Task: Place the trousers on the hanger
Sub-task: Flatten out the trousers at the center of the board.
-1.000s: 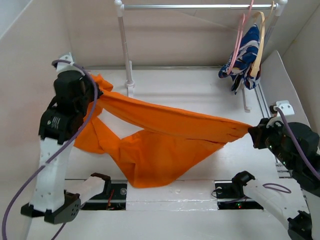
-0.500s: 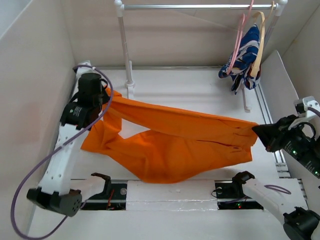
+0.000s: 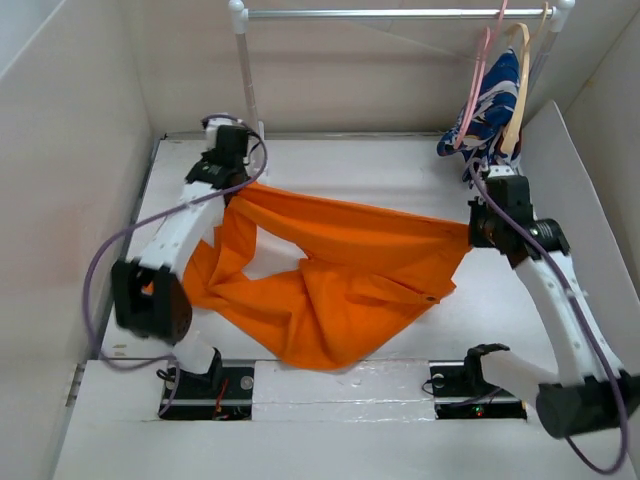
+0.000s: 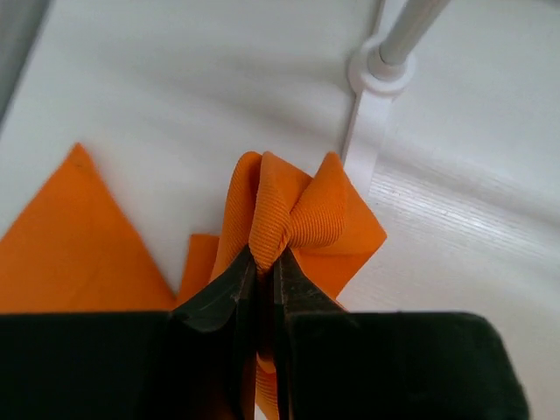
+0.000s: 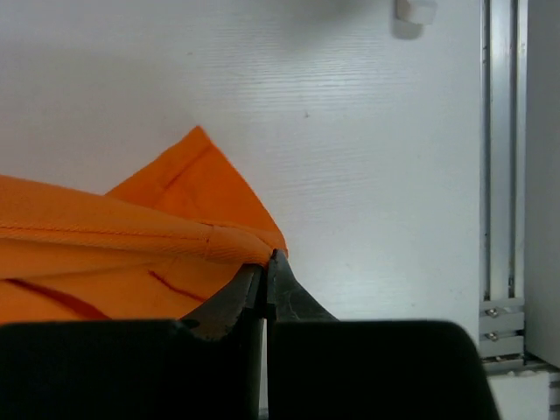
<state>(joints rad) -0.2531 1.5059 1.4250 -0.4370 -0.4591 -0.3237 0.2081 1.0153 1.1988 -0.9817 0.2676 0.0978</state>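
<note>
Top external view: the orange trousers (image 3: 340, 270) are strung across the middle of the white counter (image 3: 380, 165), pulled into a band between the two arms. Their upper edge runs fairly taut from left to right. Below that edge the cloth sags in loose folds, with the lowest fold lying close to the near edge of the counter.

The left tool (image 3: 236, 183) is clenched on the left end of that band, near the back left of the counter. In the left wrist view its tool (image 4: 262, 261) has both jaws pressed together on a bunched, ribbed fold of the trousers (image 4: 293, 210), and the round foot of the rail post (image 4: 378, 72) sits just beyond on the counter.

The right tool (image 3: 472, 232) grips the other end of the cloth. Seen from the right wrist, that tool (image 5: 266, 262) is pinched shut on a stitched corner of the trousers (image 5: 105, 254), with a metal track (image 5: 499, 149) along the counter's right side.

The pink hanger (image 3: 478, 80) hangs by its hook from the rail (image 3: 380, 13) at the back right, well apart from the trousers. Beside it a tan hanger (image 3: 522, 80) carries a blue-and-white patterned garment (image 3: 492, 105). The white post (image 3: 247, 85) holds up the rail's left end, behind the left tool.
</note>
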